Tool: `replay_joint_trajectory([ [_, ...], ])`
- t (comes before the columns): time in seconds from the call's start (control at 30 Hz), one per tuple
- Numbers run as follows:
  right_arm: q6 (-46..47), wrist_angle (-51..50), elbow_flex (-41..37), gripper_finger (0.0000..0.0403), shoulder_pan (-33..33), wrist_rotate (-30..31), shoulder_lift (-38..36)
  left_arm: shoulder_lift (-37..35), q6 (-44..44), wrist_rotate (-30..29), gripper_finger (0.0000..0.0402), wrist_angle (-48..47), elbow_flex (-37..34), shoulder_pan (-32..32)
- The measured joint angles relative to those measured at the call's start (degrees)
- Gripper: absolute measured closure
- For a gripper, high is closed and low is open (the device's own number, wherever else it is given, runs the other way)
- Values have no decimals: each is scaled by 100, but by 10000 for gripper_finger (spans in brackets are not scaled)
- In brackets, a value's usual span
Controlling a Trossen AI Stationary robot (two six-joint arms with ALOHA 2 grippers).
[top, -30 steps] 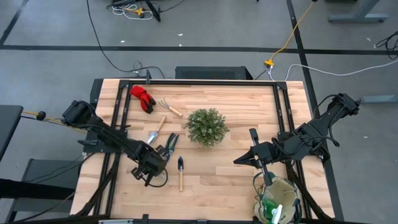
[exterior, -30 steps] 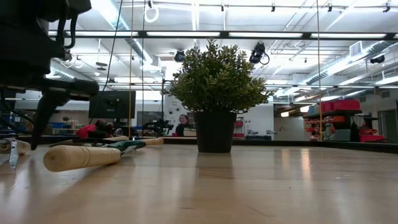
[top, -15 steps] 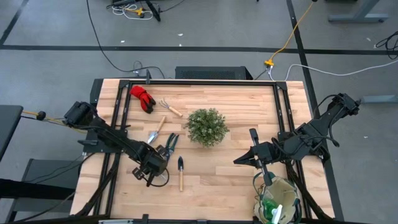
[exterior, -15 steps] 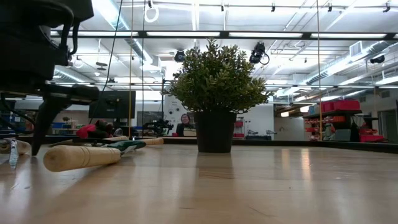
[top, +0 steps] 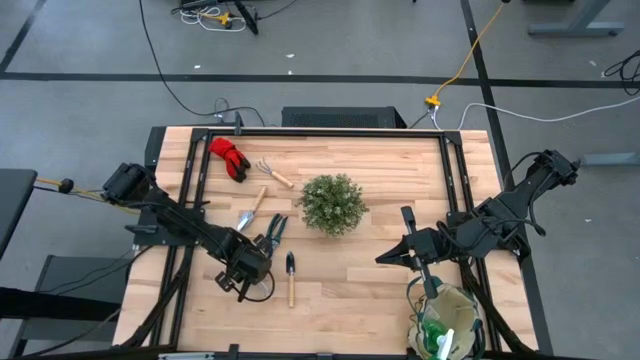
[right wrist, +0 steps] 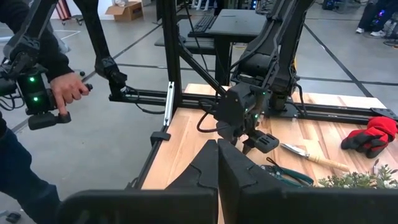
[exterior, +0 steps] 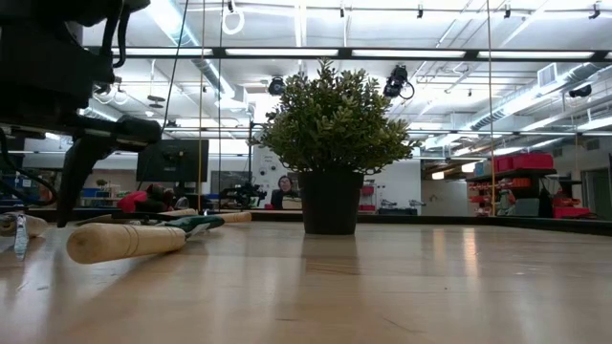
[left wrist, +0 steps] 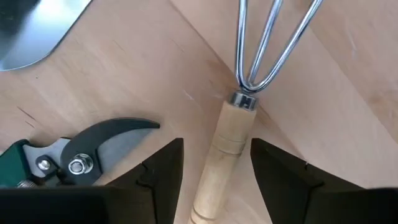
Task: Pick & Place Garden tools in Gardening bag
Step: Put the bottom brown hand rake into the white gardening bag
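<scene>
My left gripper (top: 241, 272) points down near the table's front left, open. In its wrist view its fingers (left wrist: 163, 180) stand on either side of the wooden handle (left wrist: 225, 158) of a hand fork with wire tines (left wrist: 264, 43), which lies flat; I see no touch. The pruning shears (top: 272, 233), a trowel (top: 250, 212), a dark-bladed trowel (top: 290, 276), a small rake (top: 271, 172) and the red gloves (top: 228, 156) also lie on the table. The gardening bag (top: 446, 322) stands at the front right. My right gripper (top: 381, 258) hovers shut, left of the bag.
The potted plant (top: 332, 204) stands mid-table, between the tools and the bag. Black frame rails (top: 190, 190) run along both table sides. In the right wrist view a person's hand (right wrist: 62, 93) holds a controller beyond the table's left edge.
</scene>
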Motion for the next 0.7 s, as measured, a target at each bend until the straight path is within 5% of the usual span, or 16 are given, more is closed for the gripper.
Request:
replay_joint_trajectory([
  [0.7, 136, -2, 0, 403, -1, -13, 0, 157, -39, 29, 243, 79, 0, 0],
])
